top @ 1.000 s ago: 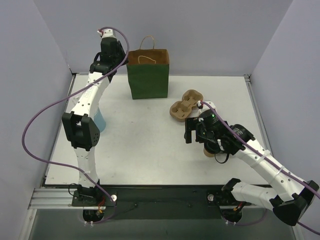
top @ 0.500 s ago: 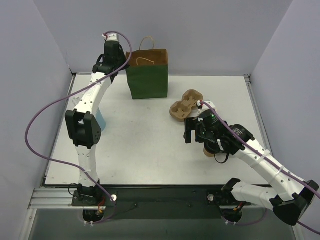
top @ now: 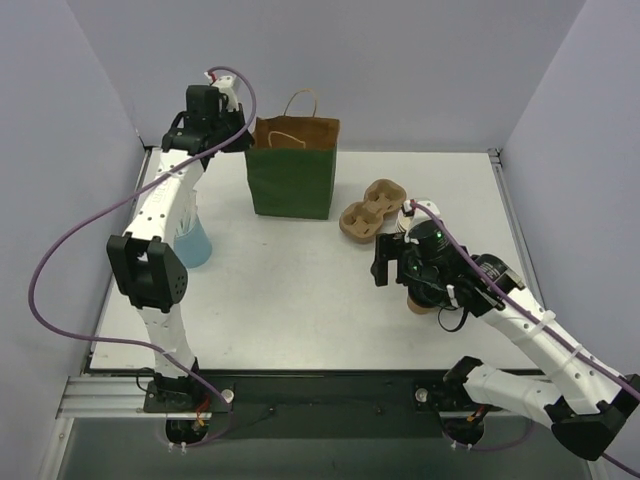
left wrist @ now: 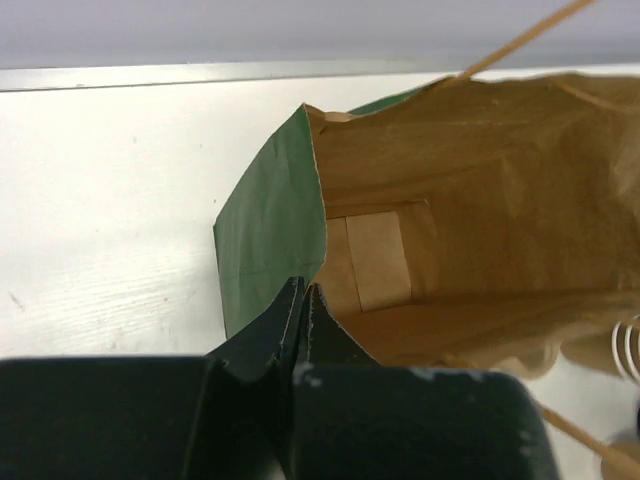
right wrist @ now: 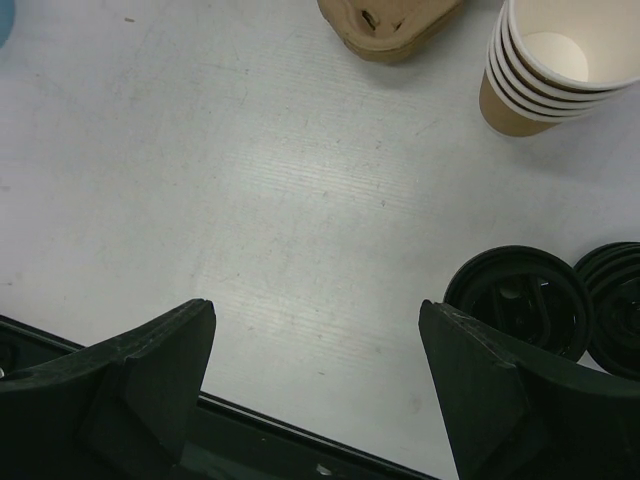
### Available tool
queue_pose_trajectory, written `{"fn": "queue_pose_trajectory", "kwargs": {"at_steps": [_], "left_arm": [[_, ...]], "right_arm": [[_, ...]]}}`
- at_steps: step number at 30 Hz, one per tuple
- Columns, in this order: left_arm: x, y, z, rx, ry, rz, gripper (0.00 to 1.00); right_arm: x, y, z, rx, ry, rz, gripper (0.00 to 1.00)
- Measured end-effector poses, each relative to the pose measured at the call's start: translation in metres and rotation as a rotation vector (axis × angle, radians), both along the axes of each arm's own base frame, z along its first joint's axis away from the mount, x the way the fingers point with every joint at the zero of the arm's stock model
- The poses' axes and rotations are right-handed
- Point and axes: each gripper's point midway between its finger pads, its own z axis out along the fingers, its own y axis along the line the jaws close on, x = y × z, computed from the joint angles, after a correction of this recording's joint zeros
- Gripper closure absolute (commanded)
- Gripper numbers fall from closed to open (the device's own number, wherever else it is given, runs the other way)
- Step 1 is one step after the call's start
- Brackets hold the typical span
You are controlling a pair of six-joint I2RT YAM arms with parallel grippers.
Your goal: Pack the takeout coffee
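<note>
left claw (left wrist: 303,300) pinched on bag (left wrist: 268,230) rim; right claw (right wrist: 315,335) apart. takeout coffee (right wrist: 520,300), lower right: likely light, crushable; grip wall under lid.

The mouth of the green paper bag (left wrist: 265,240) was found open and unobstructed down to its floor, save where the left gripper (left wrist: 303,295) was pinched shut on its near-left rim and a twine handle (top: 300,100) was arched above. Between the wide-spread fingers of the right gripper (right wrist: 315,320) a broad stretch of table (right wrist: 250,180) was left free. It was bounded ahead by the cup carrier (right wrist: 390,20) and the stack of cups (right wrist: 545,60), and hemmed beside the right finger by the takeout coffee (right wrist: 520,300) and a loose black lid (right wrist: 612,310).
</note>
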Motion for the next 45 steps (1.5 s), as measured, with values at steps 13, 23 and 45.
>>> {"fn": "queue_pose_trajectory", "kwargs": {"at_steps": [13,23,45], "left_arm": [[-0.113,-0.006,0.021,-0.036,-0.004,-0.356,1.00],[-0.151,-0.018,-0.010,-0.097,0.097,-0.471,0.77],[-0.197,0.027,0.078,-0.089,-0.206,-0.153,0.03]], "right_arm": [[-0.002,-0.007,0.044,0.074,-0.115,-0.014,0.13],[-0.001,-0.009,0.048,0.074,-0.123,-0.020,0.13],[0.108,-0.023,0.064,0.057,-0.113,-0.475,0.23]]}}
